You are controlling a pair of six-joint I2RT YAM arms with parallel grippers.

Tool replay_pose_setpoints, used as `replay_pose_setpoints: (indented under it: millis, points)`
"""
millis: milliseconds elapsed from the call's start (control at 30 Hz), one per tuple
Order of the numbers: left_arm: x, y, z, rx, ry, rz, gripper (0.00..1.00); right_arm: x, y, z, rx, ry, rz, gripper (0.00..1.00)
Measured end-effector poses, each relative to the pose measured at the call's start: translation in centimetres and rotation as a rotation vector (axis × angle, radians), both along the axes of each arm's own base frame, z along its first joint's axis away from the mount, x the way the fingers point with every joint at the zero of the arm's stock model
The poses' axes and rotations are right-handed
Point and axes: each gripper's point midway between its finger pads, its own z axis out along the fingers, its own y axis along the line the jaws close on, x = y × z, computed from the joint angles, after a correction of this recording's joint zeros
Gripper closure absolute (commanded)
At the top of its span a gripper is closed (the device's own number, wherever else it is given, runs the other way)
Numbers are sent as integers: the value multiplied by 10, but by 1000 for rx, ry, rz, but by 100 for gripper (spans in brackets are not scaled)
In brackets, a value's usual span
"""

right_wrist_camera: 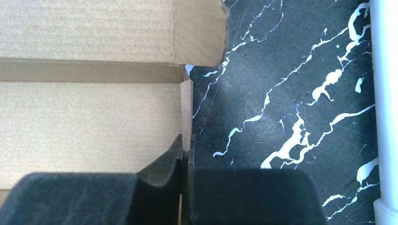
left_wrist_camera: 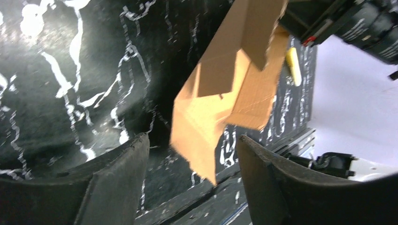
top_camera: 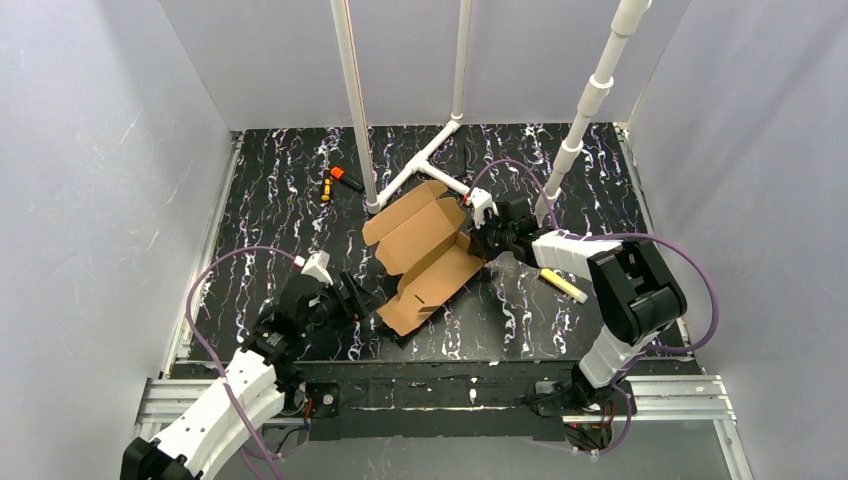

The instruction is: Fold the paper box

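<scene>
- Box (top_camera: 425, 255) lies in the middle of the bench (top_camera: 270, 210), half formed, with some walls up and loose flaps splayed toward the far and near edges.
- The right gripper (right_wrist_camera: 187, 143) is clamped shut on the thin edge of a wall on the box's right side. It holds only a sliver of card, so a hard pull or twist could slip it free or tear the wall.
- The left gripper (left_wrist_camera: 191, 139) is wide open and holds nothing. The box's near-left corner sits ahead of it, between the fingers, and seems untouched. Closing here could crush that corner instead of bending it along a crease.
- With a single pinch point, a push from the left may swing the whole box around the right grip rather than fold a flap.
- The far flap is just beside the white pipe (top_camera: 425, 165) and could snag on it as it is raised.
- The yellow marker (top_camera: 563, 285) lies close under the right arm, toward the right edge, so a sweep could knock it.
</scene>
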Motion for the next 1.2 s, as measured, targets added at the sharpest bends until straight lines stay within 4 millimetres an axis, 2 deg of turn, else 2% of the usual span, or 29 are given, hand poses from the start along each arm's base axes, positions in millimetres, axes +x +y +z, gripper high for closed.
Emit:
replay_pose_setpoints:
  millis: [67,200,233,367,433,633,900,1200]
  points:
    - [7,-6,6,-32,-5,7,46,0,1,0,2,1,3,92]
    - [22,-19,16,-65,-1,-4,77,-1,1,0,7,4,8,92]
    - [25,-21,16,-66,3,-7,82,-1,2,0,8,5,9,92]
    - [35,-27,13,-54,20,-9,95,-2,2,0,9,6,10,92]
    - [39,-29,8,-46,34,-13,98,-2,2,0,9,6,11,92]
    - [38,-47,-8,-48,95,-70,100,-3,2,-5,5,21,11,93]
    - [45,-79,-10,-81,121,-128,100,-3,2,-6,8,26,7,93]
    - [65,-81,-27,-98,156,-15,100,-3,2,-5,13,33,0,93]
